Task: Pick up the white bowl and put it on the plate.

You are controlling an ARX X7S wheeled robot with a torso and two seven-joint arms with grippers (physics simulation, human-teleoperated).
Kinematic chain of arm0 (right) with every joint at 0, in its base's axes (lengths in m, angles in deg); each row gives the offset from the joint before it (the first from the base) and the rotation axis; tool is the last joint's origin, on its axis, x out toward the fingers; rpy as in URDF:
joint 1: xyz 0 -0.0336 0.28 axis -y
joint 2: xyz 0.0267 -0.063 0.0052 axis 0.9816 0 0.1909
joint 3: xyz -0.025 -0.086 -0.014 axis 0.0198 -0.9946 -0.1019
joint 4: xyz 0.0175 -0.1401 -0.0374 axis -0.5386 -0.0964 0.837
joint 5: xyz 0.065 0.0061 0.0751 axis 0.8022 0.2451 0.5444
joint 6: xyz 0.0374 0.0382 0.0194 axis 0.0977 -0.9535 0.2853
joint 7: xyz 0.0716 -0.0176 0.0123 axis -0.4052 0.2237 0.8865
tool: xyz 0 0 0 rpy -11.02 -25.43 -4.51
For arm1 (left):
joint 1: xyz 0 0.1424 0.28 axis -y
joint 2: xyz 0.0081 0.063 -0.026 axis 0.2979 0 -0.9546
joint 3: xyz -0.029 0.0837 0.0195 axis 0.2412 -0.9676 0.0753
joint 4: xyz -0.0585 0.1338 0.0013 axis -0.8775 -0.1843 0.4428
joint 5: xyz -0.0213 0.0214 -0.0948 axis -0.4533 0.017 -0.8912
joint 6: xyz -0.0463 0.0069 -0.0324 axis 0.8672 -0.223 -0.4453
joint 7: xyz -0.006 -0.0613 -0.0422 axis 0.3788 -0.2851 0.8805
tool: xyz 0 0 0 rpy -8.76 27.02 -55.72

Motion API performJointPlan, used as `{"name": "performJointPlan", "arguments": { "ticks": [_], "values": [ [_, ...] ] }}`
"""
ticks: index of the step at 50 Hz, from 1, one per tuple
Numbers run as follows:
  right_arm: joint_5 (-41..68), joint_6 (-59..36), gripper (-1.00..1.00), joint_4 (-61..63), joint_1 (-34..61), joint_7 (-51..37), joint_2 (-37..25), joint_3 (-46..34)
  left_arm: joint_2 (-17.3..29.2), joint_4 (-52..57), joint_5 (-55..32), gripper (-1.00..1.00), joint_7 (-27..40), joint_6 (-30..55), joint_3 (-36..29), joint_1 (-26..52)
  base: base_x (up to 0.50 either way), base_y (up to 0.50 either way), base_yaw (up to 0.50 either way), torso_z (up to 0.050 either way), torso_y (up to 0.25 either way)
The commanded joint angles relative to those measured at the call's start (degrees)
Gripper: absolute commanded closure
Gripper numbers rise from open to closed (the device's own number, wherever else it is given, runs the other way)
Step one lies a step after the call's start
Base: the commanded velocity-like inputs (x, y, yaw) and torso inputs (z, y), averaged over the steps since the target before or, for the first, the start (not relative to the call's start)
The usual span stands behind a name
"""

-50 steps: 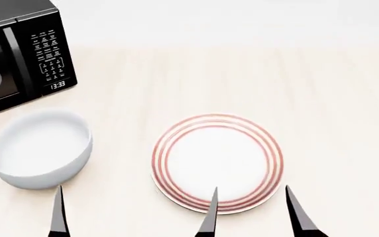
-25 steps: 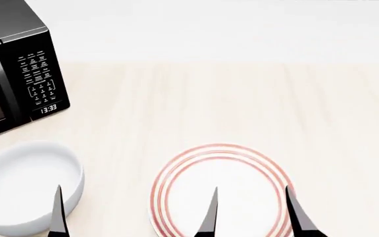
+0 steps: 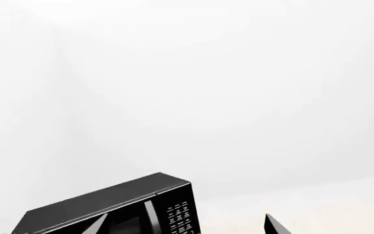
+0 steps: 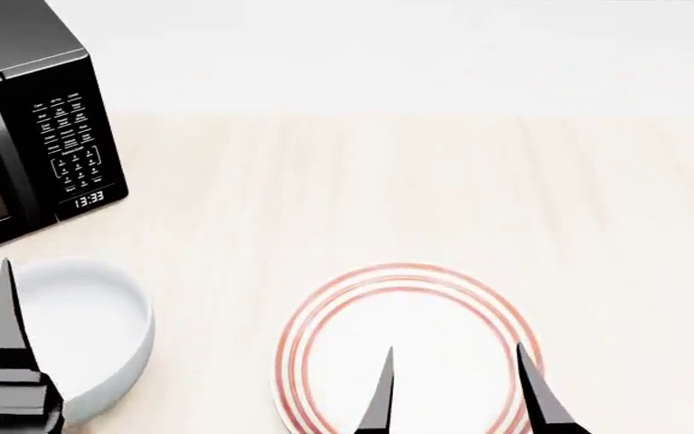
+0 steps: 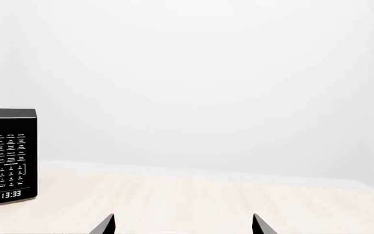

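Right fingers (image 4: 454, 384) spread over the plate (image 4: 323, 334); left fingers' (image 4: 10, 316) state seemingly unreadable

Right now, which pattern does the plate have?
White with thin concentric red rings near the rim of the plate; head view.

Worktop (image 4: 444, 181): pale light-wood surface with faint lengthwise grain, white wall behind far edge. Three things rest directly on it. Black microwave (image 4: 28, 127) at far left, keypad panel facing front, display reading 13:33. White bowl (image 4: 76, 334) near left, in front of microwave, apart from it, upright, partly cut by frame edge. Plate (image 4: 401, 348) with red rings near centre, beside bowl but not touching, lower part out of frame.
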Motion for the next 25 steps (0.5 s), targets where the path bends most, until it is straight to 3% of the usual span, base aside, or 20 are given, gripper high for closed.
{"name": "performJointPlan", "arguments": {
  "ticks": [1, 10, 13, 25],
  "values": [
    [-1.11, -0.03, -1.0, -0.2, 0.0, 0.79, 0.6, 0.79, -7.86, 7.07, 16.47, -1.0, -22.07, 20.9, 10.49, 16.45, 0.0, 0.0, 0.0, 0.0, 0.0],
    [-0.18, 0.1, -1.0, -0.17, 0.05, 0.68, 0.14, 1.02, -1.92, 0.35, 17.44, -1.0, -26.45, 28.53, 9.13, 25.33, 0.0, 0.0, 0.0, 0.0, 0.0],
    [-0.25, 0.41, -1.0, -0.65, 0.14, 0.45, 0.11, 0.97, 0.87, -4.58, 17.56, -1.0, -25.77, 26.01, 8.97, 27.58, 0.0, 0.0, 0.0, 0.0, 0.0],
    [0.33, 0.67, -1.0, -1.11, 0.22, 0.02, -0.36, 0.93, 4.37, -15.92, 14.15, -1.0, -28.07, 25.48, 12.67, 31.99, 0.0, 0.0, 0.0, 0.0, 0.0]
  ]
}}
